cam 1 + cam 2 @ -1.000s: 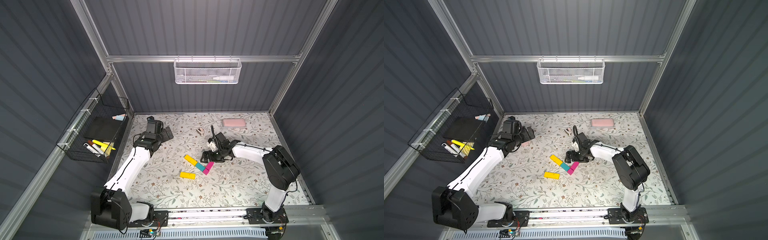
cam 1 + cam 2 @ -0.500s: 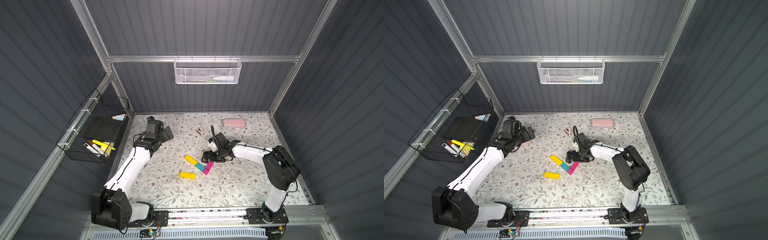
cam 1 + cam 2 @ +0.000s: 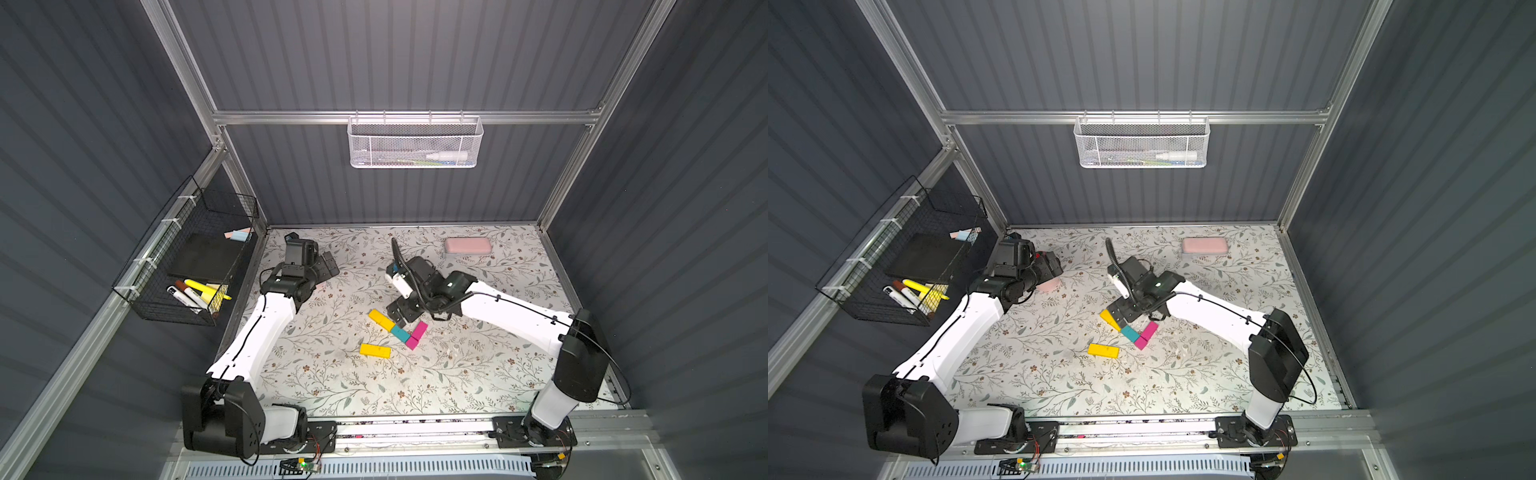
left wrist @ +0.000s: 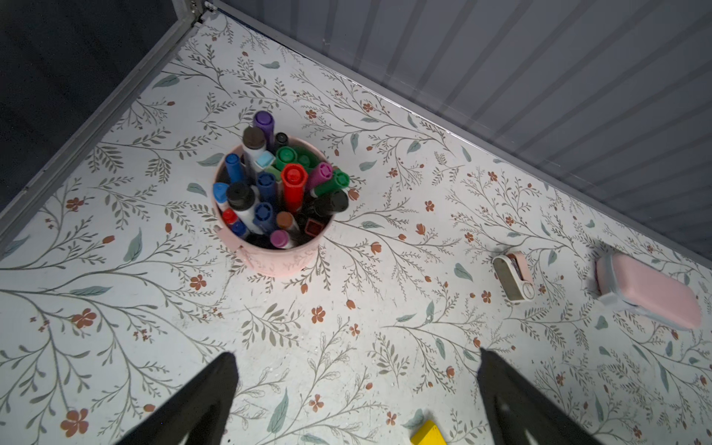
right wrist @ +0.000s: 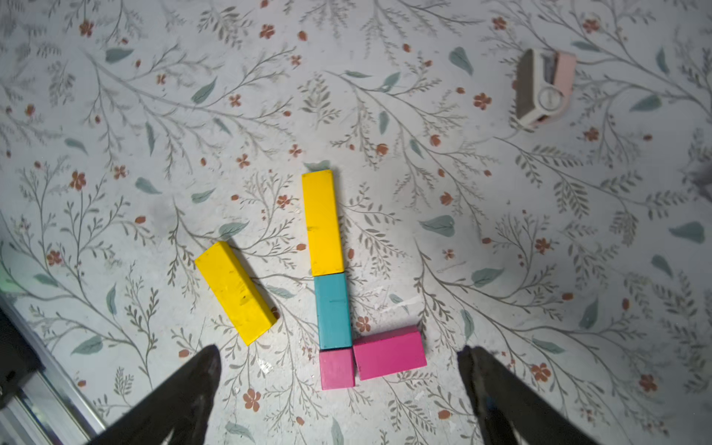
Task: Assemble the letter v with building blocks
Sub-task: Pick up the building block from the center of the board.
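Note:
In both top views, a long yellow brick (image 3: 381, 319), a teal brick (image 3: 400, 333) and a short magenta brick (image 3: 412, 342) lie end to end in one slanted row. A long magenta brick (image 3: 419, 329) angles off the short one, making a lopsided letter v. A second long yellow brick (image 3: 375, 350) lies loose beside them. The right wrist view shows all five: yellow (image 5: 322, 222), teal (image 5: 333, 310), short magenta (image 5: 336, 368), long magenta (image 5: 389, 353), loose yellow (image 5: 235, 291). My right gripper (image 5: 339, 356) hovers open over the corner, holding nothing. My left gripper (image 4: 356, 356) is open and empty at the back left.
A pink cup of markers (image 4: 269, 258) stands ahead of the left gripper. A pale pink case (image 3: 467, 246) lies at the back right, and a small stapler (image 5: 543, 88) lies behind the bricks. A black wire basket (image 3: 187, 257) hangs on the left wall and a white mesh basket (image 3: 413, 141) on the back wall.

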Tool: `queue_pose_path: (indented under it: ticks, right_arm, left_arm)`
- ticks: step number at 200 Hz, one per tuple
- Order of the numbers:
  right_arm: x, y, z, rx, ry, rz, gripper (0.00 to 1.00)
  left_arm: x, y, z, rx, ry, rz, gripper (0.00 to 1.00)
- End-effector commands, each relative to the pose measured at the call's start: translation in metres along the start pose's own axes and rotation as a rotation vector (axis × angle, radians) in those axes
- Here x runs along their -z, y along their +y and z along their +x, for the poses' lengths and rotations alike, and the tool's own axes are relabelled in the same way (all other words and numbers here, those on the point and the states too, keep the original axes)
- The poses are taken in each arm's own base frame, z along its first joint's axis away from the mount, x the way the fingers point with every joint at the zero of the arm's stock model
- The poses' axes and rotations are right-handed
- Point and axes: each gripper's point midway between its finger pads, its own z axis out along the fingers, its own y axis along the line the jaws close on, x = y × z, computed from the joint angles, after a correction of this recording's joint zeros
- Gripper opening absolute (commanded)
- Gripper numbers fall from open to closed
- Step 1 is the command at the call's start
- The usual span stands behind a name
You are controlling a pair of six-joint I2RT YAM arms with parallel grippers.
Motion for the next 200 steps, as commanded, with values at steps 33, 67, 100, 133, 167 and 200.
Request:
queue_pose_path:
  ticks: [33, 67, 100, 133, 167, 200]
  right_arm:
    - [-0.034, 0.044, 0.031, 0.327, 0.131, 0.07, 0.99]
    - [-0.048, 0.063, 0.038, 0.38, 0.168, 0.041, 0.96]
    - [-0.059, 0.078, 0.041, 0.406, 0.179, 0.029, 0.94]
    - [-0.068, 0.092, 0.045, 0.394, 0.198, -0.035, 0.9]
    - [-0.078, 0.097, 0.05, 0.378, 0.215, -0.053, 0.88]
    - [-0.088, 0.105, 0.059, 0.377, 0.247, -0.104, 0.85]
  left_arm:
    - [0.002, 0.028, 0.0, 0.104, 0.007, -0.028, 1.0]
    - [0.003, 0.031, -0.001, 0.119, 0.01, -0.017, 0.99]
    - [0.002, 0.034, -0.002, 0.125, 0.01, -0.025, 1.0]
    - [0.002, 0.037, -0.002, 0.13, 0.009, -0.033, 0.99]
    - [0.001, 0.044, -0.002, 0.144, 0.01, -0.053, 1.0]
    - [0.0, 0.044, -0.001, 0.144, 0.015, -0.052, 0.99]
